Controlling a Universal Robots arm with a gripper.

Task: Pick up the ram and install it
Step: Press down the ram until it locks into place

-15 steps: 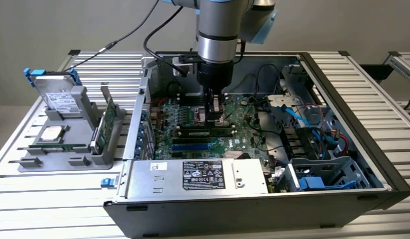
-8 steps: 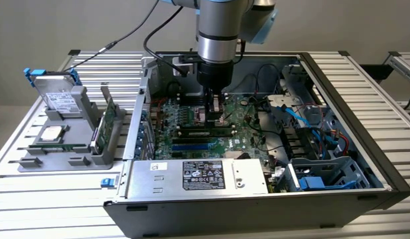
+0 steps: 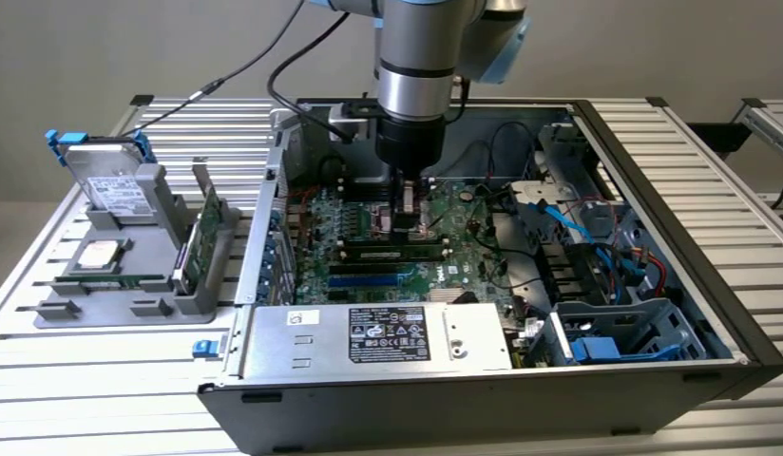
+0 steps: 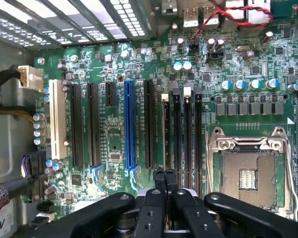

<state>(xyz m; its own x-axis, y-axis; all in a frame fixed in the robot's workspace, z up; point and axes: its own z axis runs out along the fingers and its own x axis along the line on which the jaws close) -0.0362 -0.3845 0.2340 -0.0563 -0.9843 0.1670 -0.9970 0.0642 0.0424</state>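
The ram [image 3: 113,282] looks to be the narrow green stick standing in a memory slot on the motherboard, inside the computer case. My gripper [image 3: 405,226] hangs inside the open case, just above the motherboard [image 3: 366,223]. In the wrist view my gripper [image 4: 165,179] is shut, its black fingertips pressed together with nothing visible between them. They sit over the row of black memory slots [image 4: 187,134], between the blue slot [image 4: 129,124] and the silver processor socket [image 4: 248,173]. I cannot tell whether the tips touch a slot.
On the fixture stand a silver hard drive with blue rails [image 3: 113,185] and a taller green card [image 3: 208,228]. Inside the case are the power supply [image 3: 379,337], blue cables [image 3: 563,223] and a drive cage [image 3: 620,332]. Black cable bundles [image 4: 5,94] run along the case wall.
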